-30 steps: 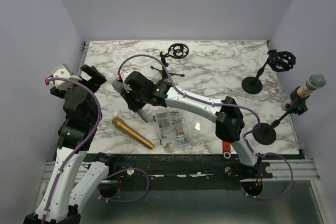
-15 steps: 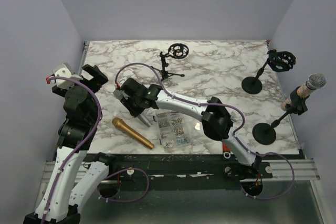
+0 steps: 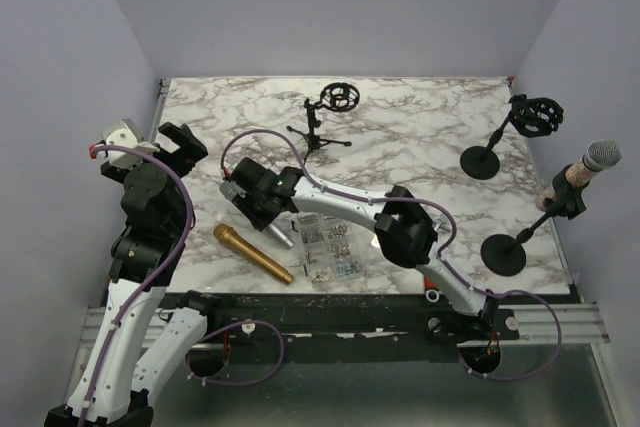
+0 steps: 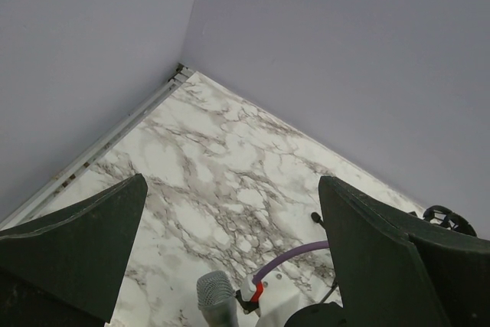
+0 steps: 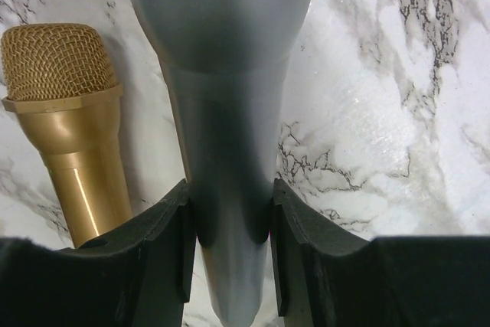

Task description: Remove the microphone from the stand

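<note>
1. Pulled right arm [image 3: 345, 205] back toward near edge, lower over table [image 3: 420, 137].
2. Clamps right gripper [image 5: 230, 243] on gray microphone [image 5: 222, 112], well clear of tripod stand [image 3: 316, 127], just beside gold microphone [image 5: 69, 128].
3. Leaves left gripper [image 4: 230, 227] wide open; set-down likely next.

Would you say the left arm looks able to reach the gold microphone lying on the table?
Probably yes. The gold microphone lies on the table near the left arm, and the left gripper is open and empty. The right gripper, holding a grey microphone beside its head, may crowd that end.
</note>
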`<state>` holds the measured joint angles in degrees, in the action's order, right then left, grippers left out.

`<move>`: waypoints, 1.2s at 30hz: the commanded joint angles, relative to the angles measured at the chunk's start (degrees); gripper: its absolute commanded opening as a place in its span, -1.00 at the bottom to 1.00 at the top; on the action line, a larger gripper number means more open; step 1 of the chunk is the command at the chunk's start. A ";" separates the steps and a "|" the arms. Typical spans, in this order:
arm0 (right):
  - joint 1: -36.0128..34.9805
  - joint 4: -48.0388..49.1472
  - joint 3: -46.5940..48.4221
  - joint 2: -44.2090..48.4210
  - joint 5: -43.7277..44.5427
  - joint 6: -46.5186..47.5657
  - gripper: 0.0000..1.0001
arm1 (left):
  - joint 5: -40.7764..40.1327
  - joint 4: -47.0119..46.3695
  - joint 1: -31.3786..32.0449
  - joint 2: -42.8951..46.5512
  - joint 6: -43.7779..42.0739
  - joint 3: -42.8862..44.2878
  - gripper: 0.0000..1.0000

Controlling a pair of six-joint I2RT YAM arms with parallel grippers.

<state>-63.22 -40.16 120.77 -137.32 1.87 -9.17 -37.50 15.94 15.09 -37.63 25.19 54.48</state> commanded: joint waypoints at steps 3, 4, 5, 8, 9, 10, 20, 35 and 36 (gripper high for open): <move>-0.67 -0.38 -0.69 -3.35 0.37 -0.48 -0.51 | 1.95 -0.39 -0.24 0.19 0.65 -0.60 0.96; -0.64 -0.27 -0.91 -3.48 0.43 -0.47 -0.48 | 2.00 -0.39 -0.24 0.23 0.67 -0.60 0.96; -0.64 -0.06 -1.10 -3.48 0.42 -0.50 -0.45 | 2.04 -0.32 -0.24 0.19 0.72 -0.60 0.96; -0.61 0.17 -1.33 -3.56 0.43 -0.53 -0.37 | 2.26 -0.36 -0.24 0.19 0.82 -0.60 0.96; -0.61 0.17 -1.39 -3.57 0.42 -0.50 -0.35 | 2.42 -0.32 -0.24 0.17 0.83 -0.60 0.96; -0.61 0.25 -1.48 -3.56 0.42 -0.55 -0.31 | 2.47 -0.36 -0.23 0.19 0.83 -0.60 0.96; -0.65 0.43 -1.68 -2.89 1.10 -0.61 -0.09 | 3.07 -0.39 -0.24 0.21 1.00 -0.65 0.96; -0.60 -1.40 0.33 0.16 3.91 -1.40 0.07 | 4.04 -0.41 -0.23 0.50 1.35 -0.69 0.96; -0.66 -1.30 0.26 1.17 4.01 -1.60 0.09 | 3.93 -0.40 -0.23 0.49 1.35 -0.78 0.96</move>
<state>-63.44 -39.70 120.11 -139.33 2.85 -9.74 -34.83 15.97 15.11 -37.63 26.22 54.46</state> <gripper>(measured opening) 0.528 0.979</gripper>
